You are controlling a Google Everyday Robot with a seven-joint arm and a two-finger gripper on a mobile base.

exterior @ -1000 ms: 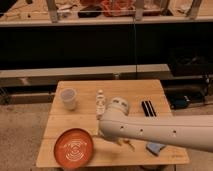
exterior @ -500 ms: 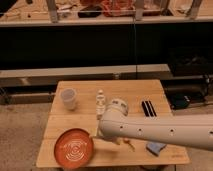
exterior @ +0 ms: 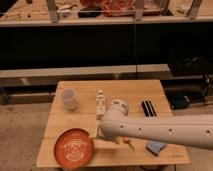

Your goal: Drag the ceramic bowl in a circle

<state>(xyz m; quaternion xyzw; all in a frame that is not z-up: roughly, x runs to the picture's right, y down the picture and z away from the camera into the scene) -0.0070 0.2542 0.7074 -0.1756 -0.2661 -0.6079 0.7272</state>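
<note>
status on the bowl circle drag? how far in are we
Done: whether the approach is finished I cannot tell. The end effector is near the right rim of the ceramic bowl, mostly hidden by the arm.
In hand: the approach or the grasp; whether it has hold of the rim I cannot tell.
Left: probably the whole circle. The bowl lies flat at the front-left corner of the table, and nothing shows a traced path.

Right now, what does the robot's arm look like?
The arm is a thick, cream-white tube ending in a rounded joint, with small dark dots along its side. Its hand is mostly hidden under that joint, beside the ceramic bowl.
</note>
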